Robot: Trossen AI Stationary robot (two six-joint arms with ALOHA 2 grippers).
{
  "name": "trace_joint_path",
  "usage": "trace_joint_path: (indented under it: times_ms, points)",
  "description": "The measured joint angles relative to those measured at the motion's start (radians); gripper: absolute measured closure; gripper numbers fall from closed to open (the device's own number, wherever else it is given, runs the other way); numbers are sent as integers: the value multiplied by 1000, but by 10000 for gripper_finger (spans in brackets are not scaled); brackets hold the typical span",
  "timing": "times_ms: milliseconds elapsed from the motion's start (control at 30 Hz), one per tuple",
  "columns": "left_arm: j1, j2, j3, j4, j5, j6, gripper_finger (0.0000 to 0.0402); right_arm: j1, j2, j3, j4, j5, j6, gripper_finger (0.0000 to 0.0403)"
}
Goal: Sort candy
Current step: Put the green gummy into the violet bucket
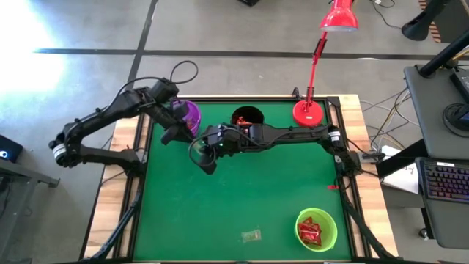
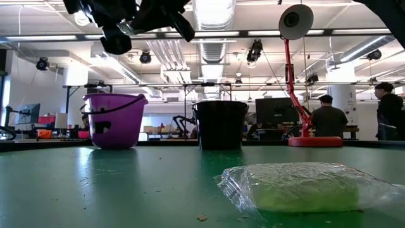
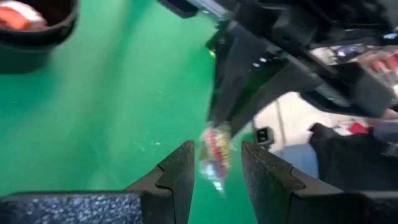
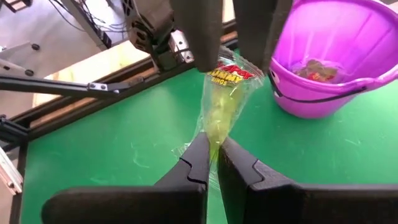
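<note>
Green felt covers the surface (image 1: 220,213), ringed by a wood frame, with a workshop and people beyond. At the left, the left pincer (image 3: 216,163) hangs beside the purple cup (image 1: 188,113), its fingers spread apart on either side of a candy (image 4: 224,93) but not pressing it. That candy is a long clear wrapper, yellow-green inside with a red printed band at one end, held in the air with its other end pinched tight in the closed right pincer (image 4: 213,163). This looks like a hand-over: the left fingers should close squarely on the red end before the right lets go, since the crinkly film could slip or twist. Further right stand the black cup (image 1: 247,117), a pale candy (image 1: 251,235) lying loose, and the green cup (image 1: 316,229) holding red ones.
</note>
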State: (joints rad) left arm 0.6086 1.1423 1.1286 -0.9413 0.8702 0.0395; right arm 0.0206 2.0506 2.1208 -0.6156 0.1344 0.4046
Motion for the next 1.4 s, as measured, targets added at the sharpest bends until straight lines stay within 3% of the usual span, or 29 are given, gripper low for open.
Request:
trace_joint_path:
  times_ms: [400, 533, 833, 1400]
  points:
    - [0, 57, 0, 0, -27, 10, 296, -1, 0, 0, -60, 77, -6, 392]
    - [-1, 73, 0, 0, -95, 24, 320, -1, 0, 0, -61, 77, -5, 392]
    - [-1, 74, 0, 0, -97, 63, 394, -1, -1, 0, -60, 76, -5, 389]
    - [-1, 67, 0, -4, -135, 109, 401, -1, -2, 0, -66, 69, 13, 257]
